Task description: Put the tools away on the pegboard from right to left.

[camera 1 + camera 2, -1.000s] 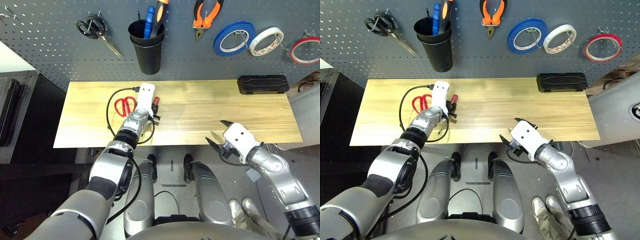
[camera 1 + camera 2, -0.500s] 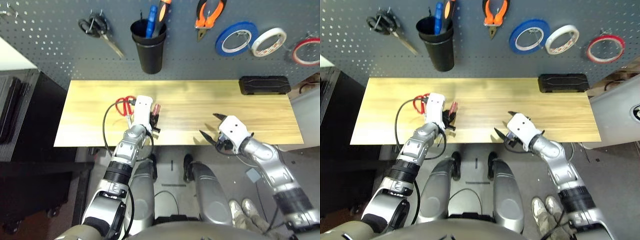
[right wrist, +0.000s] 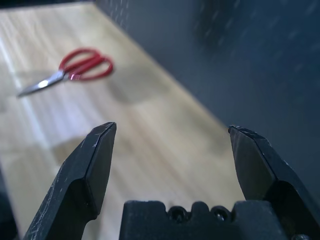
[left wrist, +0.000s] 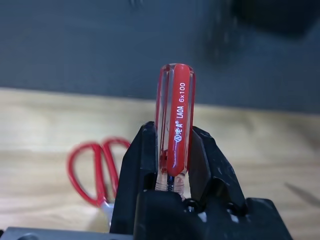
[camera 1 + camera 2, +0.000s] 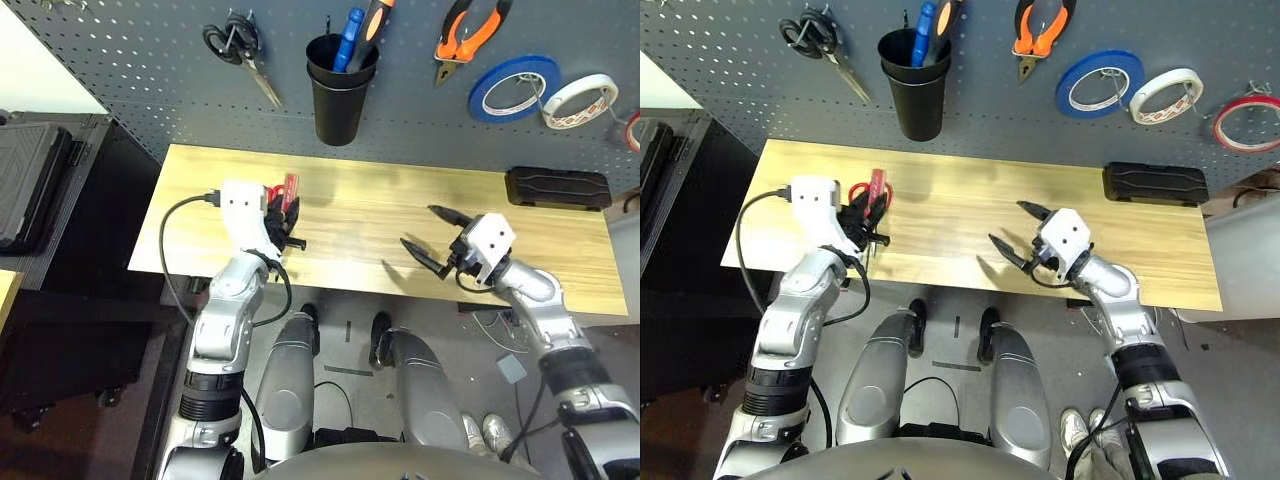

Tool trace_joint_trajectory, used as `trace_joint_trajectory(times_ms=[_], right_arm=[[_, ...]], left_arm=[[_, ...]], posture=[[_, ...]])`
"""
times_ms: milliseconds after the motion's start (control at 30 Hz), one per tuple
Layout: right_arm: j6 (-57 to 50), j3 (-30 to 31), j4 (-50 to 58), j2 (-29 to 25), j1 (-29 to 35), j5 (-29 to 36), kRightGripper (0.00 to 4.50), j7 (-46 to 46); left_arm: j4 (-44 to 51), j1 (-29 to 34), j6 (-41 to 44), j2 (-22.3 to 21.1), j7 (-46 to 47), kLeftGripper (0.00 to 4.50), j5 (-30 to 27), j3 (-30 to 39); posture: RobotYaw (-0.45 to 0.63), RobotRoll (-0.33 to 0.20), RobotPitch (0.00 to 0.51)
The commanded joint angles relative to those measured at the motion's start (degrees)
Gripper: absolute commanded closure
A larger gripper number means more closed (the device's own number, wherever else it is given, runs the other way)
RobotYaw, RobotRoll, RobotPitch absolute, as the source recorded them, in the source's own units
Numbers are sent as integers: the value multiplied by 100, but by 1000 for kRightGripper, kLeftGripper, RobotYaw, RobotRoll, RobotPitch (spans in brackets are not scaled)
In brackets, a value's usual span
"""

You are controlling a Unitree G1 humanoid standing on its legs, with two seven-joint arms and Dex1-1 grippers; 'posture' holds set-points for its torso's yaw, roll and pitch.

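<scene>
Left gripper (image 4: 172, 165) is clamped on the red-handled screwdriver (image 4: 174, 125), handle sticking up past the fingertips; its shaft is hidden between the black fingers. Behind it the red-handled scissors (image 3: 75, 70) lie on the wooden table (image 5: 400, 235), their blades partly covered by the gripper in the head views. Right gripper (image 5: 432, 238) hovers over the table with its fingers wide apart, empty. On the pegboard (image 5: 130, 90) hang the pliers (image 5: 468, 32); the red tape ring (image 5: 1250, 122) appears cut off at the edge.
</scene>
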State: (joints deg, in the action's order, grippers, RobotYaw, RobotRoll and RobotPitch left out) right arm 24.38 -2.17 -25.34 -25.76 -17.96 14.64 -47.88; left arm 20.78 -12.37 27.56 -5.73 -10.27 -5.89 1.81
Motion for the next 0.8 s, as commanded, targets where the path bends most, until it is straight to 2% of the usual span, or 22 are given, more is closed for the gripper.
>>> trace_joint_trajectory(times_ms=[33,300,433,800], right_arm=[[-132,-325,-114,-240,-35,446,0,-444],[-813,-869,375,-582,-298,1322,0,-1053],[-1589,-1016,1001,-754,-351,1708,0,-1070],[-2767,-1360,1678,-1329,-645,2312,0,-1402]], left_arm=[[391,-327,257,-71,-40,3594,-312,177],[434,-1036,495,-460,-172,3594,-679,406],[218,-1446,515,-662,-231,3594,-797,544],[-306,-2154,522,-1238,-390,3594,-916,739]], posture=[[290,0,273],[252,0,258],[230,0,254],[183,0,240]])
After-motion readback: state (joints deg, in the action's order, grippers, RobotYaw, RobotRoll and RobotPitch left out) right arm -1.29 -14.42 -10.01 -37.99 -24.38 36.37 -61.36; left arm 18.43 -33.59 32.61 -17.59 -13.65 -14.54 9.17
